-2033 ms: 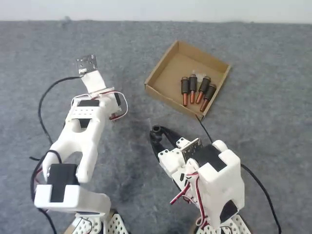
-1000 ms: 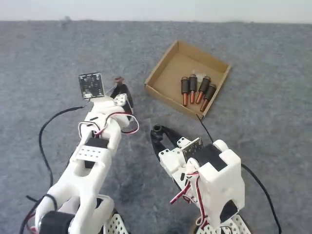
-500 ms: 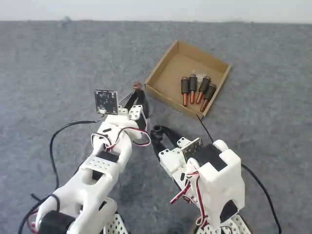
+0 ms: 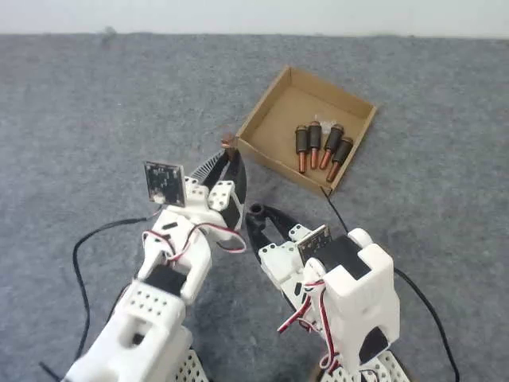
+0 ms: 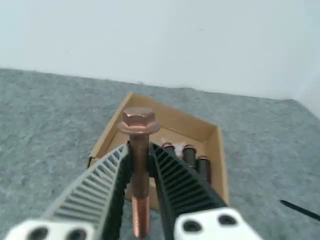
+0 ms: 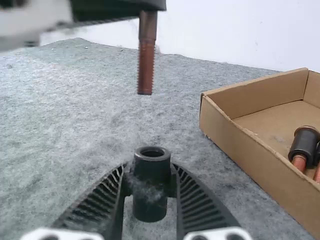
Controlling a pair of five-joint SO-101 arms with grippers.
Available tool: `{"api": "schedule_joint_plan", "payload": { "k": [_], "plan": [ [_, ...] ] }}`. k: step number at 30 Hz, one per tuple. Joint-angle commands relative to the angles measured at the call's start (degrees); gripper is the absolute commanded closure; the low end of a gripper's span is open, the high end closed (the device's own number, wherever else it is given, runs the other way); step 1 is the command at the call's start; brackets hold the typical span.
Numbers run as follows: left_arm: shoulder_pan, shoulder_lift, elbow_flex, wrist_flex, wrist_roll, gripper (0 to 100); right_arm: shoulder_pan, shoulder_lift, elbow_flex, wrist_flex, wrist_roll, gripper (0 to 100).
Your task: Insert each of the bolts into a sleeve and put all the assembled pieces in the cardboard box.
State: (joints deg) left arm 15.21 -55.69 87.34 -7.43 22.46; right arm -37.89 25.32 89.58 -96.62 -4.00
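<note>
High view: over two seconds the left end effector (image 4: 227,159), clamped on a copper bolt (image 5: 140,200), has swung across to the corner of the cardboard box (image 4: 256,127), nearing the black sleeve (image 6: 151,160) pinched upright by the right end effector (image 6: 150,172); insertion looks next.

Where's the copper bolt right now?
In the high view, the bolt stands upright in the left pincer beside the cardboard box's corner, near the sleeve in the right pincer.
</note>
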Motion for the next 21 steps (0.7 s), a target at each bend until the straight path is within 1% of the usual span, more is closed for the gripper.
{"api": "schedule_joint_plan", "payload": {
  "k": [1,4,7,9,14,18,21],
  "plan": [
    [0.9,-13.2,1.4,5.7,3.5,99,0.7,-0.1,-1.4,-1.4,-0.2,99.2],
    [0.9,-18.7,2.4,11.6,7.6,99,0.7,-0.1,-1.4,-1.4,-0.2,99.2],
    [1.0,-22.9,3.2,16.4,8.1,99,0.5,-0.1,-1.1,-1.4,-0.2,99.2],
    [1.0,-25.1,4.6,16.8,8.1,99,0.5,-0.2,-1.1,-1.4,-0.2,99.2],
    [4.9,-27.7,7.4,17.0,7.8,99,0.4,-0.3,-0.9,-1.4,-0.2,99.2],
    [5.5,-27.6,7.8,16.8,2.7,99,-1.1,-0.7,0.9,-1.7,-0.2,99.2],
    [5.5,-27.6,7.8,16.7,2.1,99,-1.5,-0.7,1.1,-1.8,-0.2,99.2]
  ]
}}
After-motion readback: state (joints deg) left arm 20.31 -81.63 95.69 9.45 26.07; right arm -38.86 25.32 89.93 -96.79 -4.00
